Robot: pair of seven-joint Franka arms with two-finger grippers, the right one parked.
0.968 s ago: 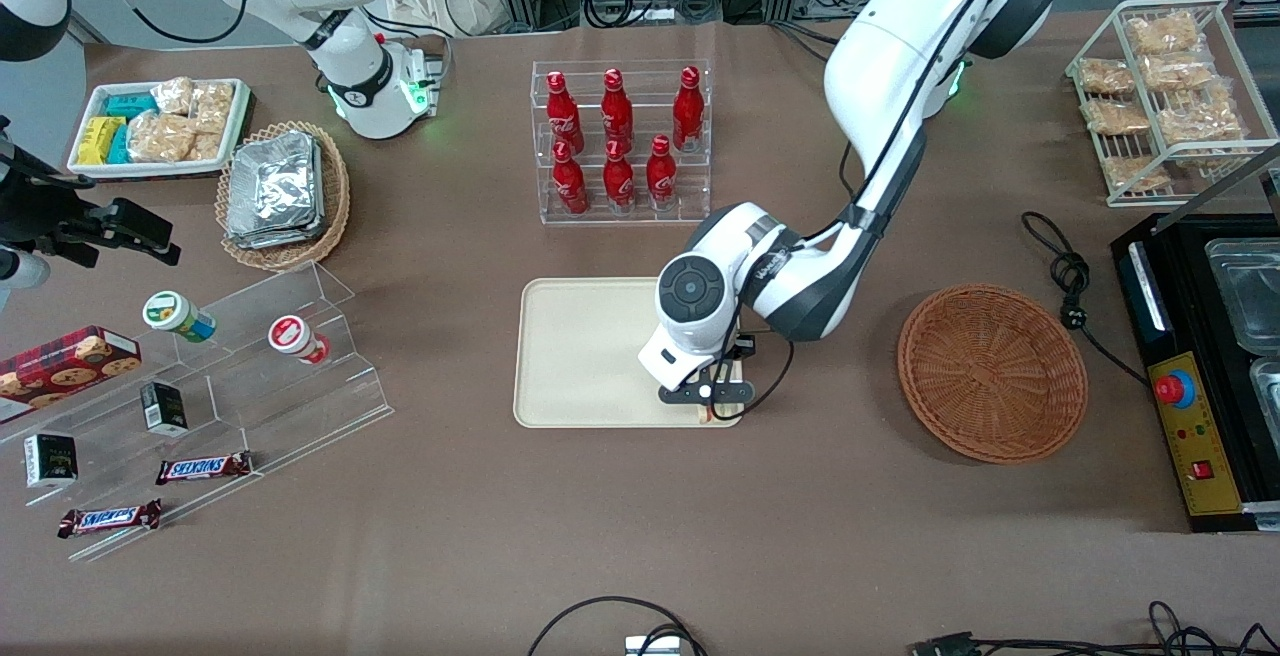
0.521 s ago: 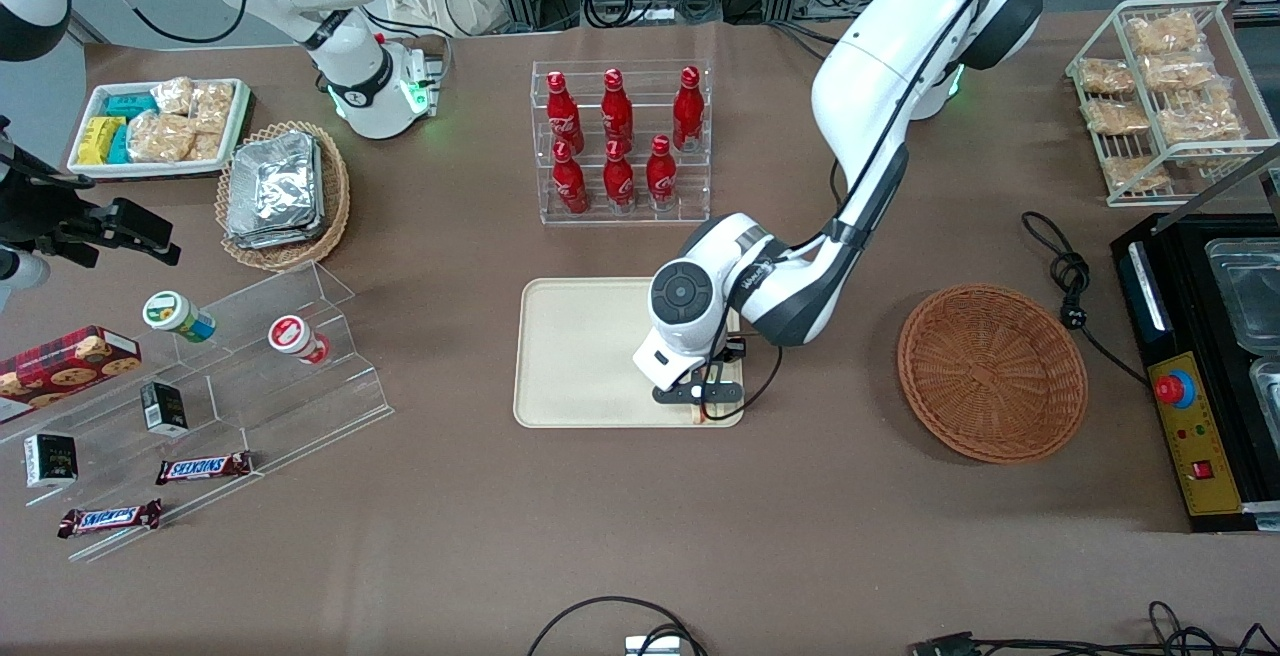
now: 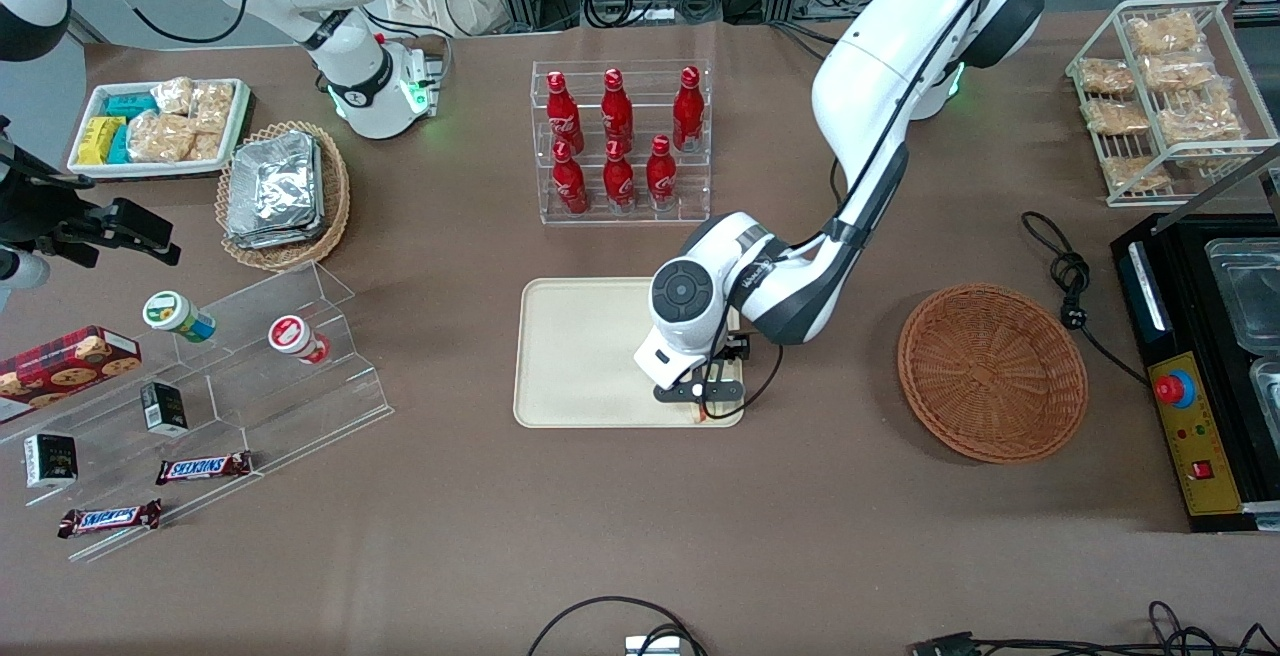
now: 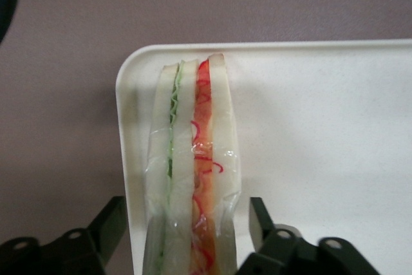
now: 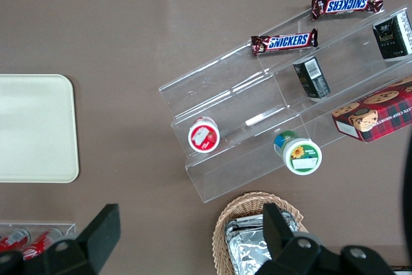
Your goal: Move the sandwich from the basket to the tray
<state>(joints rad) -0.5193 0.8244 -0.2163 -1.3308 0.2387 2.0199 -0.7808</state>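
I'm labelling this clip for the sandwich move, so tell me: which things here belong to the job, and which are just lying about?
Belong to the job:
- sandwich, standing on edge at the tray's corner
- tray
- basket, nothing in it
- gripper, over the tray corner, fingers open either side of the sandwich

Just lying about:
- red bottles in a clear rack
- Snickers bars
- foil packets
- cookie box

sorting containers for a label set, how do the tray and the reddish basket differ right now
The tray is flat, smooth, cream and rectangular; the basket is round, woven and reddish-brown. The tray holds the sandwich at its corner, with the gripper open around it; the basket holds nothing. Both sit on the brown table.
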